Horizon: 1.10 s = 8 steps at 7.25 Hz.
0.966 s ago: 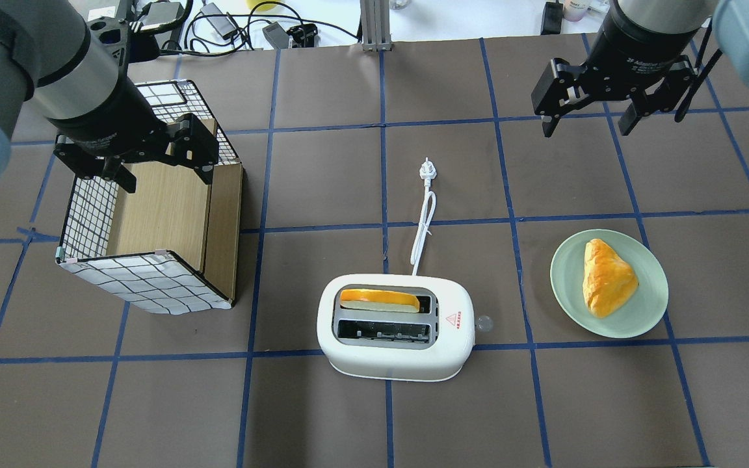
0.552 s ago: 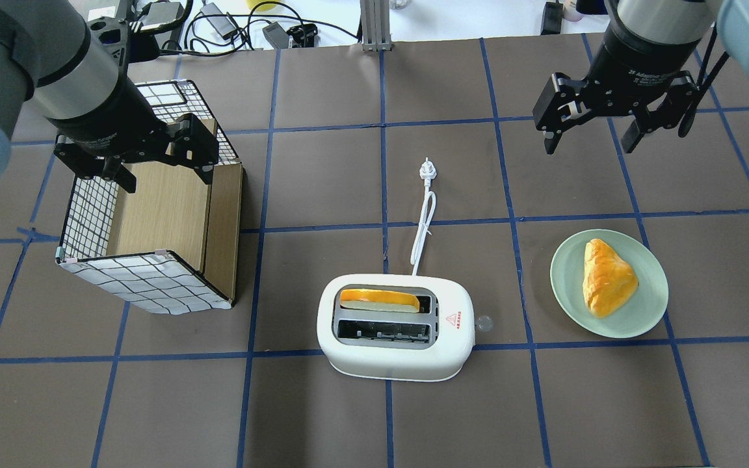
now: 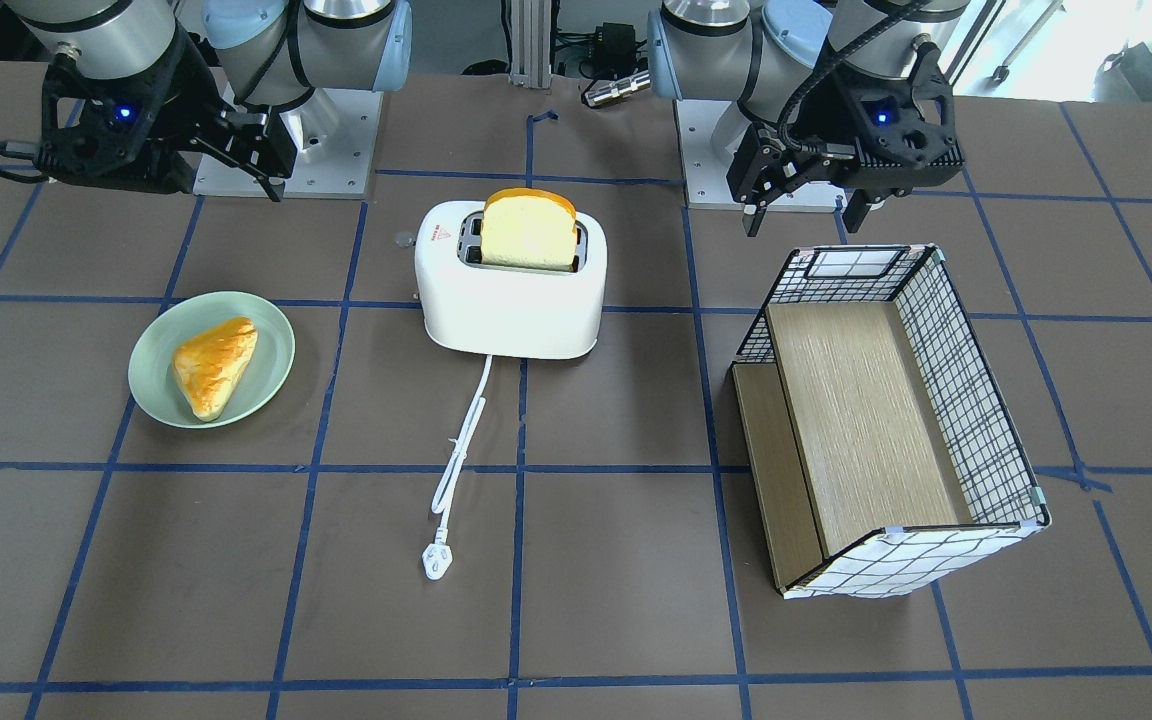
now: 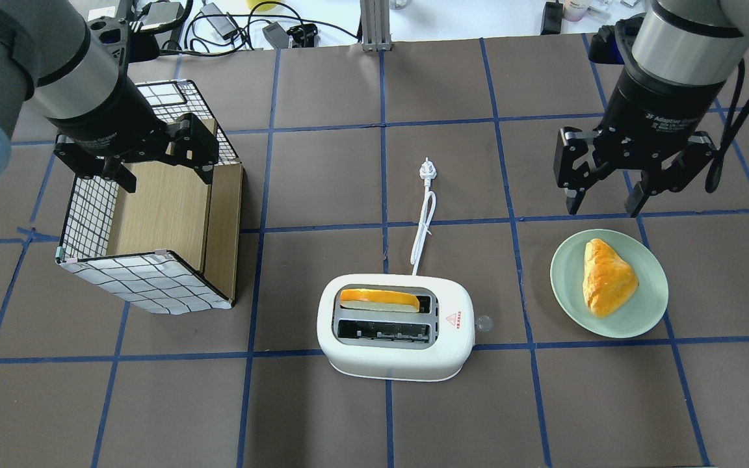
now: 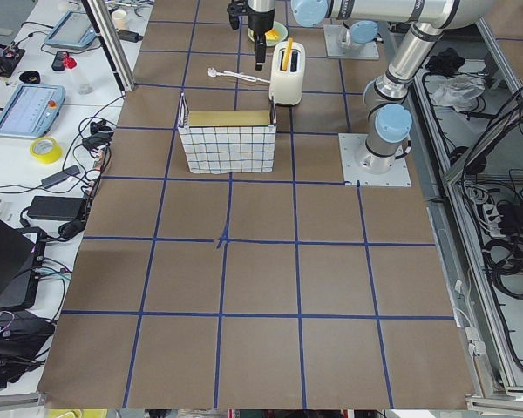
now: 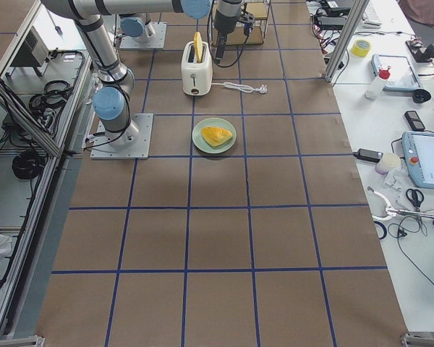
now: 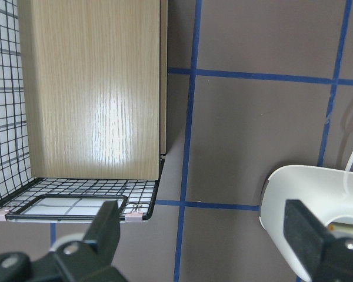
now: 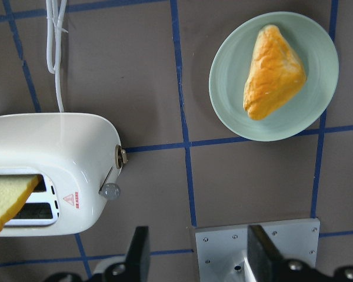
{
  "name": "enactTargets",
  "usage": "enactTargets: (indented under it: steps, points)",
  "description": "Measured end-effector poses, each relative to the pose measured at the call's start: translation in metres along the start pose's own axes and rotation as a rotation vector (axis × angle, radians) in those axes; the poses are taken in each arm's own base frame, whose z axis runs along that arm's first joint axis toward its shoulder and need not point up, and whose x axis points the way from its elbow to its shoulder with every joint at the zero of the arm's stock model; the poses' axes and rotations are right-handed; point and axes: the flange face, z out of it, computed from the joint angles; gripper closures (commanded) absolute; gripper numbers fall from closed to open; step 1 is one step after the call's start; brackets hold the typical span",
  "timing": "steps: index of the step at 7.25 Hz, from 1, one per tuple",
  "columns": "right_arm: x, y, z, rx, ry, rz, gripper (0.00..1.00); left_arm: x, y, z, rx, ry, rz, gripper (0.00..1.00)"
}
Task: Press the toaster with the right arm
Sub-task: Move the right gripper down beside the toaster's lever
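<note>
The white two-slot toaster (image 4: 395,351) stands at the table's near middle, with a toast slice (image 4: 380,300) standing up in its far slot. Its red-triangle sticker and a small round lever knob (image 4: 484,322) are on its right end. The cord (image 4: 423,224) runs away from it to the plug. The toaster also shows in the right wrist view (image 8: 53,147), with the knob (image 8: 110,190) beside it. My right gripper (image 4: 602,209) is open and empty, hovering right of and beyond the toaster, over the plate's far edge. My left gripper (image 4: 166,181) is open and empty above the basket.
A pale green plate (image 4: 647,315) with a golden pastry (image 4: 605,276) sits right of the toaster. A wire-grid basket (image 4: 147,283) with a wooden inner panel lies at the left. The right arm's base plate (image 8: 256,244) shows in the right wrist view.
My right gripper has moved nearer to the robot and slightly right, from the far right of the table to the plate's far edge. The left arm and the objects have not moved.
</note>
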Motion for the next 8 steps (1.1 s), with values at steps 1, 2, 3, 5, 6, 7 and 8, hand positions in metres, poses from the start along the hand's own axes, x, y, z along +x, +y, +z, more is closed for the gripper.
enactTargets:
  steps: [1,2,3,5,6,7,8]
  points:
    - [0.0,0.013,0.007,-0.029,-0.006,0.0,1.0,0.0,0.0,0.0,0.0,0.0,0.0,0.0]
    - [0.001,0.024,0.015,-0.046,-0.011,-0.001,1.0,0.0,0.0,0.0,0.0,0.0,0.0,0.0]
    - [0.001,0.031,0.029,-0.06,-0.015,-0.001,1.0,0.0,0.0,0.0,0.0,0.0,0.0,0.0]
    - [-0.002,0.031,0.061,-0.089,-0.049,0.0,1.0,0.0,0.0,0.0,0.0,0.0,0.0,0.0]
    - [-0.004,0.029,0.076,-0.103,-0.076,-0.001,1.0,0.0,0.0,0.0,0.0,0.0,0.0,0.0]
    - [-0.007,0.027,0.089,-0.119,-0.106,-0.01,1.0,0.0,0.0,0.0,0.0,0.0,0.0,0.0]
    - [-0.011,0.025,0.104,-0.132,-0.143,-0.022,1.0,0.0,0.0,0.0,0.0,0.0,0.0,0.0]
